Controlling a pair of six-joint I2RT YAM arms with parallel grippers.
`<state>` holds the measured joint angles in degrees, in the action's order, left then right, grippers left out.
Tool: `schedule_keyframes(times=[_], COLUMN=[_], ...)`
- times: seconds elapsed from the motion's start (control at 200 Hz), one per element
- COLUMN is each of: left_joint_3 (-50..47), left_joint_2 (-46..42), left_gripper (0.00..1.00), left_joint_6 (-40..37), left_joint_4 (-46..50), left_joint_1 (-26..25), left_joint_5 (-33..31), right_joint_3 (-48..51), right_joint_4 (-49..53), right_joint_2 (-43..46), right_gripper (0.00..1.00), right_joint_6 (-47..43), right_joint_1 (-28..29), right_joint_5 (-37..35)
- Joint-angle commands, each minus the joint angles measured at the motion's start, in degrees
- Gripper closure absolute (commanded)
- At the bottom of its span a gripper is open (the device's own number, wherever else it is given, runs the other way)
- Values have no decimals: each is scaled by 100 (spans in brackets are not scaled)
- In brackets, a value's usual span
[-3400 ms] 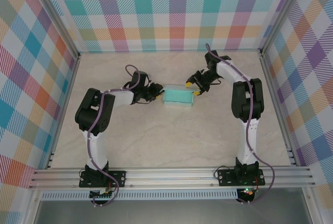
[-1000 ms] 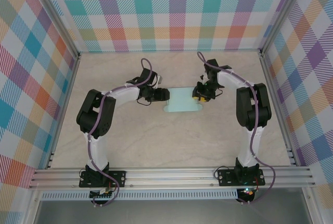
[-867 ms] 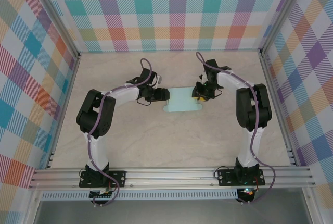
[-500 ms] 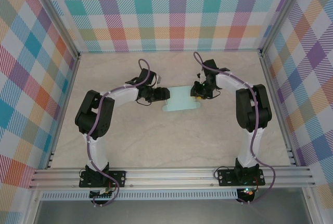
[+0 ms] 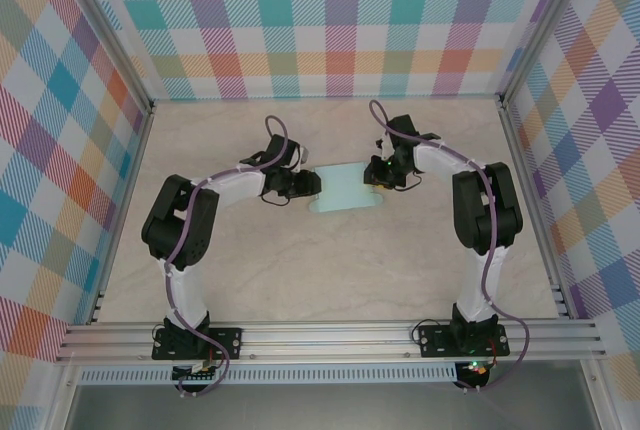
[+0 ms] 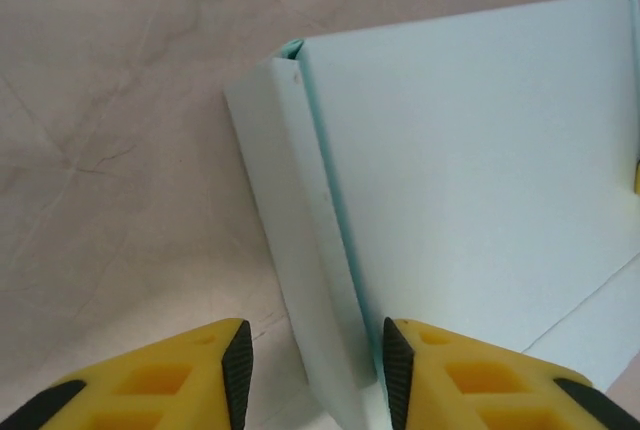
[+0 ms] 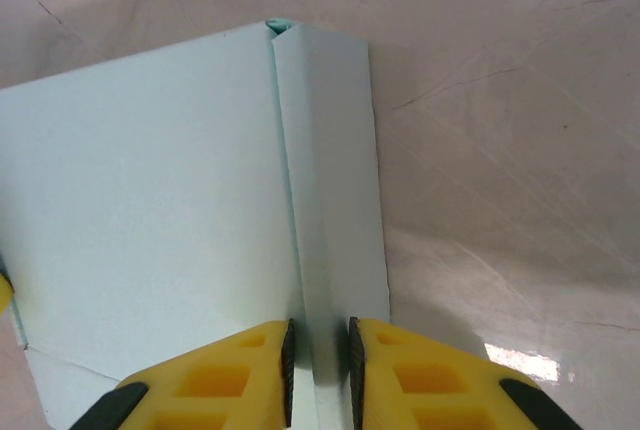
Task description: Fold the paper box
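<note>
Paper box: the paper box (image 5: 346, 188) is thin pale blue-green card. It sits on the tabletop (image 5: 330, 280), in the middle and toward the far side, between the two arms.
Box shape: the wrist views show one big flat panel (image 6: 480, 170) with a narrow folded strip at each end. I cannot tell how steeply the strips stand.
Left fingers: the left fingers (image 5: 308, 186) are at the left end of the box. They are yellow with black pads.
Left fingers, state: they are apart, one on each side of the left strip (image 6: 300, 250). The outer pad (image 6: 238, 370) is clear of the card, with bare tabletop in the gap. The inner pad (image 6: 396, 375) is right up against the card by the crease.
Right fingers: the right fingers (image 5: 375, 176) are at the right end of the box, a little farther back than the left ones.
Right fingers, state: they are close together and pinch the right strip (image 7: 335, 200). One black pad (image 7: 288, 370) sits on each side, and only card shows in the thin gap.
Across the box: each wrist view shows a small bit of yellow at the far end of the panel.
Tabletop: pale, with thin marble-like lines.
Walls: bright checked walls (image 5: 340, 20) stand on the left, right and far sides.
</note>
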<state>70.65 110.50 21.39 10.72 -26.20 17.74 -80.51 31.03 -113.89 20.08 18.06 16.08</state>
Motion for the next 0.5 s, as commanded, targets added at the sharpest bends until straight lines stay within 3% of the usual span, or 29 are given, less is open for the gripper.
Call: schedule_keyframes(times=[0.0, 0.1, 0.21, 0.315, 0.495], left_joint_3=[10, 34, 123, 261, 468], left_joint_2=[75, 155, 198, 332, 531], left_gripper=[67, 75, 76, 78, 80], left_joint_6=[-194, -165, -67, -34, -25], left_joint_4=[294, 270, 439, 781, 1204], left_joint_1=[-26, -26, -26, -13, 22], left_joint_5=[-364, -318, -447, -541, -515], right_joint_3=[208, 50, 52, 543, 1387], right_joint_4=[145, 253, 187, -229, -1298], right_joint_2=[-169, -196, -51, 600, 1661], right_gripper=[76, 76, 72, 68, 59], right_joint_6=[-73, -93, -56, 284, -702], right_joint_1=[74, 83, 76, 66, 51], right_joint_5=[-134, -105, -112, -1298, -1532])
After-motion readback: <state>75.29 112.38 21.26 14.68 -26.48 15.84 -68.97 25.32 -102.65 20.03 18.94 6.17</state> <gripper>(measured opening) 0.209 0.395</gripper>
